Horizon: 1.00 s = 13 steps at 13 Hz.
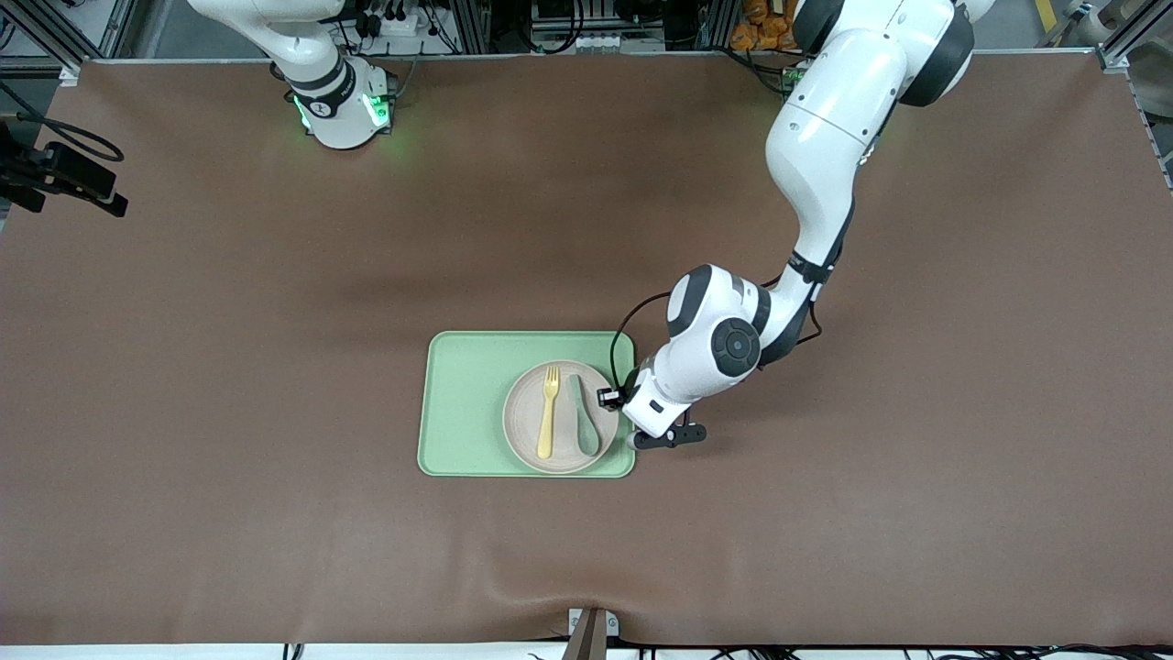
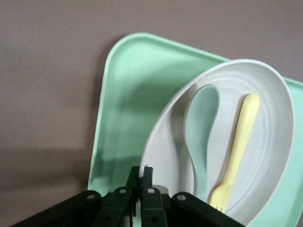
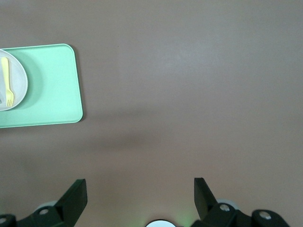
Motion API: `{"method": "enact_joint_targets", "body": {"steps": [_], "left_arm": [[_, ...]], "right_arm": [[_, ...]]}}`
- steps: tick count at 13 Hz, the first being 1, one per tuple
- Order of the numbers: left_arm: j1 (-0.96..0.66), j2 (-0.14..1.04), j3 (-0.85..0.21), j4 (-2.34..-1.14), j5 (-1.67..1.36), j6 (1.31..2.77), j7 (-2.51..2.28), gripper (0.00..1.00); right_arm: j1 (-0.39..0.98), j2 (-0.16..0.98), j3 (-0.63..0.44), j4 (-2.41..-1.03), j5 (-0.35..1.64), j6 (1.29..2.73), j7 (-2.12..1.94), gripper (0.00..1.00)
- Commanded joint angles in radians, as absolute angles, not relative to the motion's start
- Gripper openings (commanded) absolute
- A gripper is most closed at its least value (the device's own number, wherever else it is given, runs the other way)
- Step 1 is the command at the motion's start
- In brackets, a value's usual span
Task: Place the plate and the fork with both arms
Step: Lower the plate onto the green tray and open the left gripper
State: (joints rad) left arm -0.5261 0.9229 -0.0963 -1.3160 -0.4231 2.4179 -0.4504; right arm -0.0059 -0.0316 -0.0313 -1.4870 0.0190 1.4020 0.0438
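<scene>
The pale speckled plate (image 1: 522,412) lies on the light green tray (image 1: 463,403), toward the left arm's end of it. The yellow fork (image 1: 548,412) lies in the plate beside a muted green spoon (image 1: 584,422). My left gripper (image 1: 630,417) is low at the plate's rim on the left arm's side. In the left wrist view my left gripper (image 2: 142,177) is shut on the rim of the plate (image 2: 274,142), with the fork (image 2: 241,142) and spoon (image 2: 201,127) close by. My right gripper (image 3: 139,194) is open and empty, high over bare table near its base.
The brown table mat (image 1: 825,513) surrounds the tray on all sides. The right wrist view shows the tray (image 3: 52,85), the plate (image 3: 16,85) and the fork (image 3: 7,80) at a distance. My black right gripper is held high at the table's edge at the right arm's end.
</scene>
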Motion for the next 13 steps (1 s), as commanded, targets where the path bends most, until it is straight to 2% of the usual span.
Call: {"method": "enact_joint_targets", "body": {"steps": [1, 6, 7, 8, 10, 11, 13], "left_arm": [[-0.548, 0.949, -0.087, -1.285, -0.443, 2.425, -0.456, 0.00], [-0.549, 0.951, -0.087, -1.299, -0.439, 2.425, -0.437, 0.00], [-0.549, 0.951, -0.087, -1.301, -0.437, 2.425, -0.424, 0.05], [-0.548, 0.951, -0.087, -1.301, -0.440, 2.425, -0.414, 0.18], [-0.548, 0.943, -0.087, -1.301, -0.442, 2.424, -0.434, 0.59], [-0.549, 0.937, -0.087, -1.301, -0.442, 2.424, -0.439, 1.00], [-0.549, 0.916, -0.084, -1.298, -0.425, 2.422, -0.518, 1.00]], "right_arm": [[-0.017, -0.043, -0.025, -1.496, 0.032, 1.404, 0.032, 1.00], [-0.018, -0.044, -0.025, -1.499, 0.032, 1.397, 0.032, 1.00], [-0.018, -0.043, -0.025, -1.499, 0.032, 1.397, 0.032, 1.00], [-0.018, -0.044, -0.025, -1.499, 0.032, 1.397, 0.032, 1.00], [-0.018, -0.043, -0.025, -1.499, 0.032, 1.397, 0.032, 1.00], [-0.017, -0.044, -0.025, -1.497, 0.032, 1.397, 0.032, 1.00], [-0.017, -0.043, -0.025, -1.497, 0.032, 1.399, 0.032, 1.00]]}}
